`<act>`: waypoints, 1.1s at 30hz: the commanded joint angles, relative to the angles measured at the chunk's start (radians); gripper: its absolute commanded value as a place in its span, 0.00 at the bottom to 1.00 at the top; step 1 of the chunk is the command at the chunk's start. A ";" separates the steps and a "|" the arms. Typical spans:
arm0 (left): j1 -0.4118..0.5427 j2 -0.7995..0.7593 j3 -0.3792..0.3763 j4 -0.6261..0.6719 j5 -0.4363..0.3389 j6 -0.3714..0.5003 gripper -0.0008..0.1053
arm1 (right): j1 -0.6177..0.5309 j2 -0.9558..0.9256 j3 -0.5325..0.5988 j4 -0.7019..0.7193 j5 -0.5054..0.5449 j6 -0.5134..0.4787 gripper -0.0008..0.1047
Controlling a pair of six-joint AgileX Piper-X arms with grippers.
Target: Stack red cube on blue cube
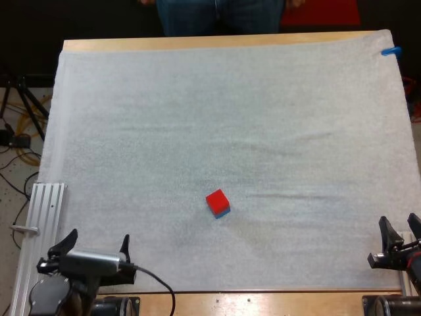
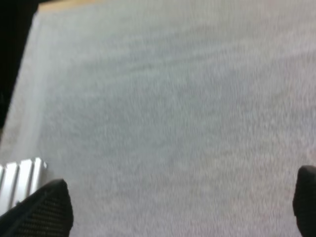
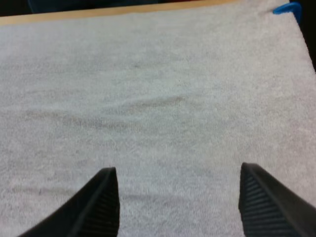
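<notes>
The red cube (image 1: 216, 199) sits on top of the blue cube (image 1: 223, 212) near the middle of the white mat, a little toward the front; only a blue sliver shows under the red one. My left gripper (image 1: 96, 241) is open at the mat's front left corner, far from the stack. In the left wrist view its fingers (image 2: 44, 210) stand wide apart over bare mat. My right gripper (image 1: 398, 230) is open at the front right edge, and its fingers (image 3: 98, 205) are spread over bare mat too.
A person's legs (image 1: 220, 14) stand beyond the table's far edge. A ribbed metal rail (image 1: 39, 243) lies along the mat's left front side. The white mat (image 1: 230, 118) covers most of the table.
</notes>
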 commanded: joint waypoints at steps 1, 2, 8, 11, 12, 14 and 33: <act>0.002 -0.140 0.013 -0.026 -0.016 -0.010 0.83 | 0.001 -0.037 -0.004 -0.021 -0.007 -0.012 0.50; 0.002 -0.136 0.009 -0.026 -0.016 -0.012 0.83 | 0.001 -0.037 -0.004 -0.021 -0.007 -0.012 0.50; 0.002 -0.137 0.016 -0.078 -0.016 -0.012 0.83 | 0.001 -0.037 -0.004 -0.009 0.002 -0.012 0.50; 0.002 -0.137 0.022 -0.084 -0.016 -0.012 0.83 | 0.001 -0.037 -0.004 -0.009 0.002 -0.012 0.50; 0.002 -0.137 0.022 -0.084 -0.016 -0.012 0.83 | 0.001 -0.037 -0.004 -0.009 0.002 -0.010 0.50; 0.002 -0.137 0.022 -0.084 -0.016 -0.012 0.83 | 0.001 -0.037 -0.004 -0.009 0.002 -0.010 0.50; 0.002 -0.137 0.022 -0.084 -0.016 -0.012 0.83 | 0.001 -0.037 -0.004 -0.009 0.002 -0.010 0.50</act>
